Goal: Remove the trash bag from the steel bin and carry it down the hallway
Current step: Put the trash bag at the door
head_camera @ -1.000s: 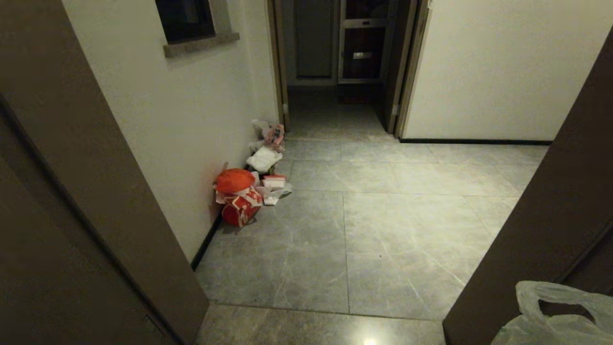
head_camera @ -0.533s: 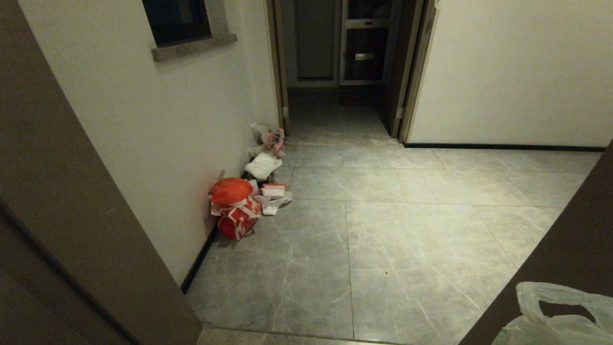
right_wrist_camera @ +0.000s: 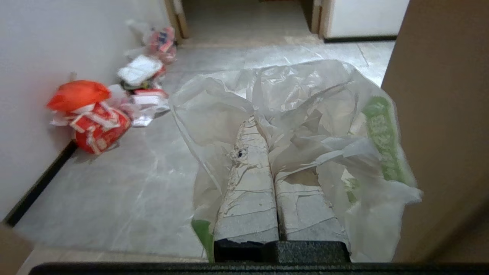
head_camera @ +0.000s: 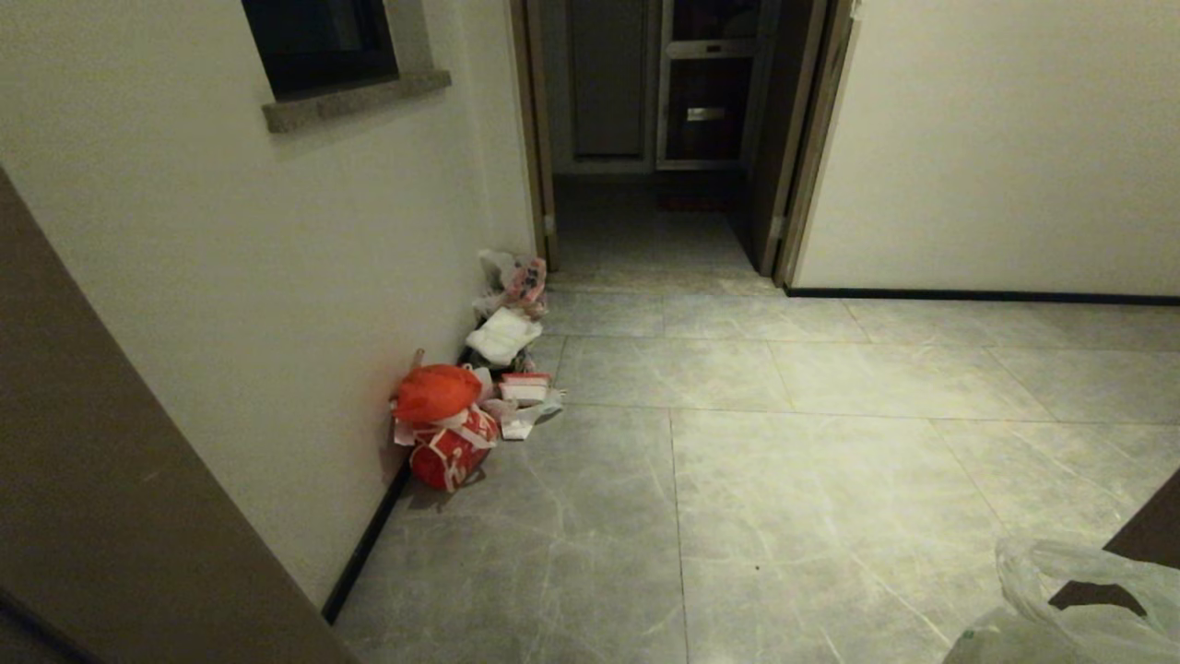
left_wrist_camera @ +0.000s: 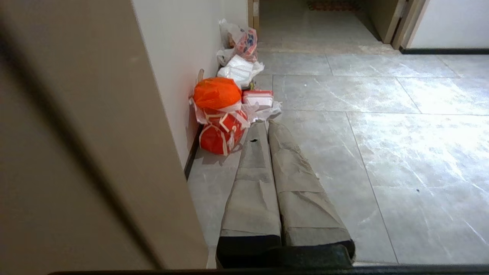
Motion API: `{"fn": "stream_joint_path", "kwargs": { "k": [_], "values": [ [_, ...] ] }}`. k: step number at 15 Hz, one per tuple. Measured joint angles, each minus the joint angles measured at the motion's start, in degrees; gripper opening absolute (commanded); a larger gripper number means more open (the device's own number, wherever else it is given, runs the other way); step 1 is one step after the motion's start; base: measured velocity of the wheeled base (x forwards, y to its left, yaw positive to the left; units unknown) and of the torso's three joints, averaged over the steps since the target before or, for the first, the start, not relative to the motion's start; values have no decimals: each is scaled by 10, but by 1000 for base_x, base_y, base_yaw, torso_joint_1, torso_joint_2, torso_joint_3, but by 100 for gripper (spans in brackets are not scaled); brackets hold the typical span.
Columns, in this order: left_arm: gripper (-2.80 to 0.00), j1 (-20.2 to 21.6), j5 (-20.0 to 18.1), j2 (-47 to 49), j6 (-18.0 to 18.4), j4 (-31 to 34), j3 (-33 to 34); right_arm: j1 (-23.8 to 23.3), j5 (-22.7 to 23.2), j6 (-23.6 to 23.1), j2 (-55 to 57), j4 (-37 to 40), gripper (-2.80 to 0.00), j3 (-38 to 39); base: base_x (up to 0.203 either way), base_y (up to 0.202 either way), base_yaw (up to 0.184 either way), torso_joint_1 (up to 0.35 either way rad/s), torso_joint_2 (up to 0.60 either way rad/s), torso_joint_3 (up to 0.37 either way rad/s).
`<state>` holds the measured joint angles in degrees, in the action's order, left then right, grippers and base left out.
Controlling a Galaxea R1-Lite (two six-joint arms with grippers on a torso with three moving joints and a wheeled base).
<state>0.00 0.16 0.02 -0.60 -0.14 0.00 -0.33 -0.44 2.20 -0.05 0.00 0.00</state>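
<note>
Now, by the orange-red bag (head_camera: 435, 392):
R gripper (right_wrist_camera: 256, 124): fingers pressed together on the trash bag (right_wrist_camera: 305, 126), plastic bunched round them.
Trash bag: hangs off R gripper, well right of orange-red bag, above the hallway (head_camera: 784, 443) tiles; green print shows thru.
L gripper (left_wrist_camera: 265, 126): fingers together, nothing in them, tips just right of orange-red bag.
Litter pile (head_camera: 507, 332): along wall, just past orange-red bag.
Door frame (head_camera: 536, 129): beyond pile.

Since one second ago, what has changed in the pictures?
The camera has moved forward through the doorway: the door frames slid outward and the orange-red bag looks nearer. The right tool stays shut on the trash bag. The pile has not moved.
</note>
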Motion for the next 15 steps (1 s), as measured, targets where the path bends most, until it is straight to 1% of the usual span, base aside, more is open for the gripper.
{"fn": "stream_joint_path", "kwargs": {
  "k": [15],
  "values": [
    [-280,0,0,0,0,0,0,0,0,0,0,0,-280,0,193,0,1,3,1,2]
  ]
}}
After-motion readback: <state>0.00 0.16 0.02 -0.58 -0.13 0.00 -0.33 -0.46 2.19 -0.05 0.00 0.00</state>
